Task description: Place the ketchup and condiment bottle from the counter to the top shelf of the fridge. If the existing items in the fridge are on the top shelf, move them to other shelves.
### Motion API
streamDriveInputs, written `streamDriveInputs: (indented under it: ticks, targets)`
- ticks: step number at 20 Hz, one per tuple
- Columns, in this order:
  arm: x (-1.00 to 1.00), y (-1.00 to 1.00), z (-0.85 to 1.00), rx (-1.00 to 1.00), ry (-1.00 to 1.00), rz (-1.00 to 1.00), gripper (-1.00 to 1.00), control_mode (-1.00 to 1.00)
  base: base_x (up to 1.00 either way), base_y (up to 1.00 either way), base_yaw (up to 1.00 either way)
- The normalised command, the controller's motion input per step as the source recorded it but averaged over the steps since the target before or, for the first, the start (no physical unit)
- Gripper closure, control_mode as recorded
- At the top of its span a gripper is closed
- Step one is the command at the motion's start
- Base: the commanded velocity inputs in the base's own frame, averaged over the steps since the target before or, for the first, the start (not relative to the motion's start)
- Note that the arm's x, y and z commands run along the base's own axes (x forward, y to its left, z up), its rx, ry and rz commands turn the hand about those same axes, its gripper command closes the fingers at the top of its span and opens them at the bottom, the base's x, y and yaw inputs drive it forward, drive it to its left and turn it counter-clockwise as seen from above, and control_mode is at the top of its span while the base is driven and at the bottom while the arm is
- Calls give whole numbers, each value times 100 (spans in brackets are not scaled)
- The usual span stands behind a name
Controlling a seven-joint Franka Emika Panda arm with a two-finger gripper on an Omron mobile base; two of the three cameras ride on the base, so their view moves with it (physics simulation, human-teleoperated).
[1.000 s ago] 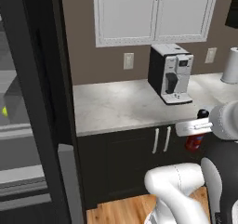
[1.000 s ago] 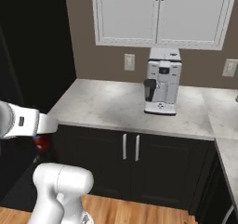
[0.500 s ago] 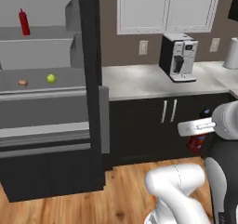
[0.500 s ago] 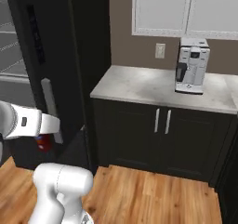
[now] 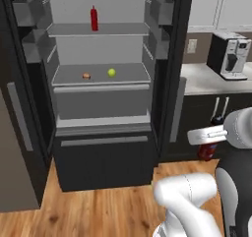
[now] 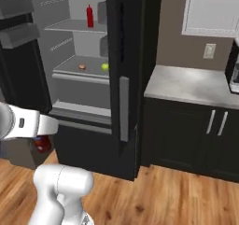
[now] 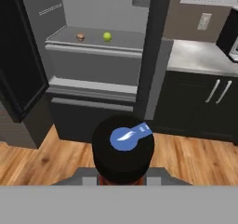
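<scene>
My gripper closed on condiment bottle, red body, black cap with blue mark; held low above wood floor; open fridge ahead; ketchup on top shelf, far up; lime on shelf below.

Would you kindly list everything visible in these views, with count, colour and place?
Fridge: one, black, doors open, left of the counter.
Ketchup bottle: one, red, top shelf.
Lime: one, green, middle shelf.
Small round item: one, brownish, middle shelf, left of the lime.
Counter: one, grey marble, over dark cabinets.
Coffee machine: one, black and silver, on the counter.
Condiment bottle: one, red with black cap, held.
End effector: one, white, shut on the condiment bottle.
</scene>
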Motion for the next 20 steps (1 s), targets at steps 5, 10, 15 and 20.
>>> streamDriveInputs:
  ticks: [5,10,15,20]
  targets:
    - [0,0,0,0,0,0,100,100,42,98,1]
    - [0,0,0,0,0,0,100,100,80,41,-5]
    - [0,0,0,0,0,0,100,100,74,0,-10]
    - [0,0,0,0,0,0,100,100,63,5,-2]
